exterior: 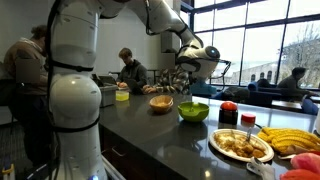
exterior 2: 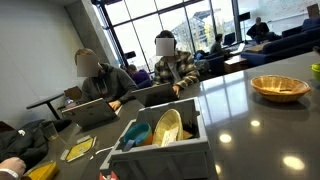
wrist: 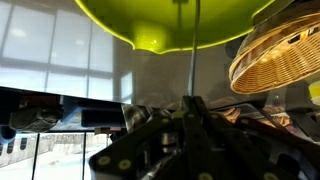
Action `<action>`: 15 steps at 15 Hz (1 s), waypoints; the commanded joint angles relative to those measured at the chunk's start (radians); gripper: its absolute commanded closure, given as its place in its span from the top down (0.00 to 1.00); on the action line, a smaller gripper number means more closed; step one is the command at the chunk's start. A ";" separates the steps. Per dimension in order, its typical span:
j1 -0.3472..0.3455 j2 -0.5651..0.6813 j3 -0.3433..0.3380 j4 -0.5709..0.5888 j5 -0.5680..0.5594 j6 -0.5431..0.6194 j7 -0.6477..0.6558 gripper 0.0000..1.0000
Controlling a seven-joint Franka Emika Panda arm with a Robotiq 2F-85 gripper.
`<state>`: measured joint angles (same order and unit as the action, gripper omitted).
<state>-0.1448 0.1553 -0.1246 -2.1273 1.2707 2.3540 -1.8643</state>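
My gripper (wrist: 195, 102) is shut, its two dark fingers pressed together. A lime-green bowl (wrist: 165, 22) fills the top of the wrist view just beyond the fingertips. A thin dark line runs from the fingertips toward that bowl; I cannot tell what it is. In an exterior view the gripper (exterior: 186, 84) hangs a little above the green bowl (exterior: 193, 112) on the dark glossy counter (exterior: 150, 135). A woven wicker bowl (wrist: 277, 55) sits beside the green one, and both exterior views show it (exterior: 161, 103) (exterior 2: 279, 88).
A plate of food (exterior: 240, 146), bananas (exterior: 291, 139) and a red-topped container (exterior: 229, 114) lie near the counter's near end. A yellow-green cup (exterior: 122, 94) stands further along. A grey bin holding a teal bowl and a wicker basket sits on the counter. People sit at tables behind.
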 commanded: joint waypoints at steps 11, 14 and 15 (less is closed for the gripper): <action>0.012 0.050 0.020 0.094 -0.014 -0.007 0.024 0.01; 0.017 0.054 0.029 0.077 -0.007 -0.019 0.015 0.01; 0.015 0.054 0.028 0.068 -0.005 -0.019 0.016 0.01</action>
<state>-0.1244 0.2086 -0.0968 -2.0506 1.2706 2.3505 -1.8513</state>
